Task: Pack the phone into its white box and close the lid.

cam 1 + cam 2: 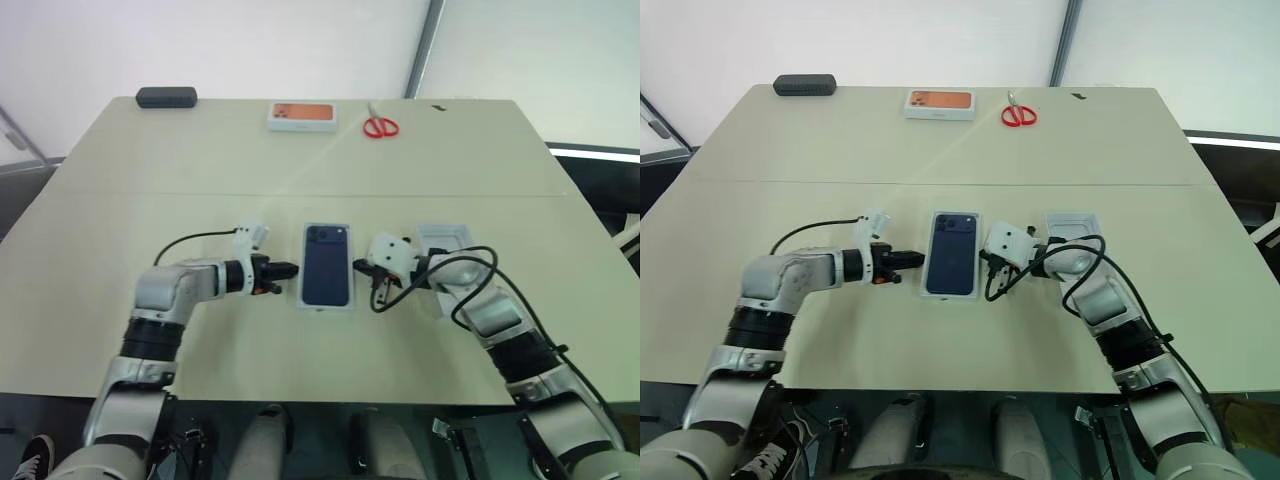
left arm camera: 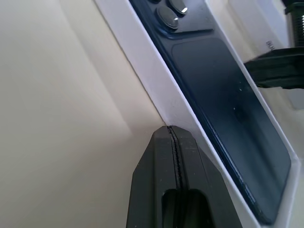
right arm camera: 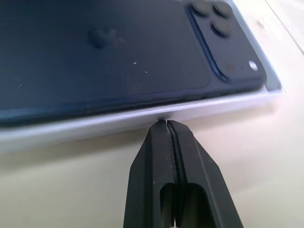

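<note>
Flanking the white box (image 1: 327, 266), left claw (image 1: 292, 269) and right claw (image 1: 359, 267) fully closed, empty, tips at its sides

- I see the phone (image 3: 109, 52) with a glossy, smooth dark back.
- The white box (image 2: 156, 90) looks like matt card.
- The worktop (image 1: 300, 160) looks matt and smooth.
- My left claw (image 2: 175, 142) looks like black matt plastic.

The counter (image 1: 200, 180) carries one white box (image 1: 326, 303) with one dark blue phone (image 1: 327, 264) lying in it, one white moulded lid (image 1: 443, 238), one orange-topped box (image 1: 302, 116), one pair of red-handled scissors (image 1: 380, 125) and one black oblong case (image 1: 166, 97). Two claws are over it, the left claw (image 1: 290, 270) and the right claw (image 1: 362, 268).
</note>
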Tool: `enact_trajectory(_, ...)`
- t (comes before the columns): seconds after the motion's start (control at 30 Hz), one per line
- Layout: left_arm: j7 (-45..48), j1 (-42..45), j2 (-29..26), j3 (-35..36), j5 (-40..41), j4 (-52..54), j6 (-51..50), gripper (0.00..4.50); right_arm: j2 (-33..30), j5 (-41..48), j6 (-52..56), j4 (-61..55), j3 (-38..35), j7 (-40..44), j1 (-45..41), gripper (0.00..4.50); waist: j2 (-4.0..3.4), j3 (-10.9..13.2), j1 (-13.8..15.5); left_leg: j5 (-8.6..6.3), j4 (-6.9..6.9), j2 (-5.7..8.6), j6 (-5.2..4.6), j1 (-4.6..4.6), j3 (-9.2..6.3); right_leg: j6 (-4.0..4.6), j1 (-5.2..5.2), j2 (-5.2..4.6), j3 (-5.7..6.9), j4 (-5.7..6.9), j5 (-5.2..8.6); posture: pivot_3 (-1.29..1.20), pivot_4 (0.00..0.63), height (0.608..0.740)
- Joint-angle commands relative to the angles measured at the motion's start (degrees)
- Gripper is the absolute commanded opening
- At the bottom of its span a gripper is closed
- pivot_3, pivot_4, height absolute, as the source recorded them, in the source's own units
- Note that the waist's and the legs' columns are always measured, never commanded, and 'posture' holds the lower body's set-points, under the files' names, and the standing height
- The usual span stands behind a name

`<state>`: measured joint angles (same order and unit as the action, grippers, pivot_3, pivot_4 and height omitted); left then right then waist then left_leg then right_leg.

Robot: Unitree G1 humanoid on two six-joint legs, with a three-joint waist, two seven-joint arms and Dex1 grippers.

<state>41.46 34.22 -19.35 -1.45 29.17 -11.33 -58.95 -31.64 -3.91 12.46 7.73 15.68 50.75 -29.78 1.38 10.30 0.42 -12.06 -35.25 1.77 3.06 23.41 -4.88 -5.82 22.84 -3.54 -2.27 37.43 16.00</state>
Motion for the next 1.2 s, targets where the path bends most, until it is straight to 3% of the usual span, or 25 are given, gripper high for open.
enact_trajectory(0.03, 0.76, 1.77, 3.79, -3.04, 0.52, 0.83, 0.55, 0.02, -0.69, 1.49, -0.99, -3.32, -1.8, 0.89, -0.5, 0.02, 0.0, 0.0, -0.18, -0.01, 0.0, 0.08, -0.01, 0.01, 0.01, -0.01, 0.02, 0.0, -0.01, 0.0, 0.0, 0.0, 0.15, 0.74)
enact_trajectory(0.3, -0.23, 2.58, 9.26, -3.79, -1.79, -2.28, 3.39, 0.02, -5.93, 2.84, 2.55, -11.04, -4.54, 3.34, 5.72, 0.02, 0.0, 0.0, -0.29, -0.01, 0.0, 0.14, -0.02, -0.02, 0.0, -0.04, -0.01, -0.01, -0.01, 0.0, 0.02, 0.0, 0.15, 0.74)
enact_trajectory(1.2, 4.4, 4.52, 10.42, -6.16, -5.23, -5.89, 7.19, 0.02, -9.59, 1.68, 2.53, -9.24, -6.56, 3.72, 6.72, 0.02, 0.0, 0.0, -1.04, -0.01, -0.03, 0.23, -0.02, -0.03, -0.08, -0.12, -0.09, -0.07, 0.0, 0.0, 0.03, 0.0, 0.15, 0.74)
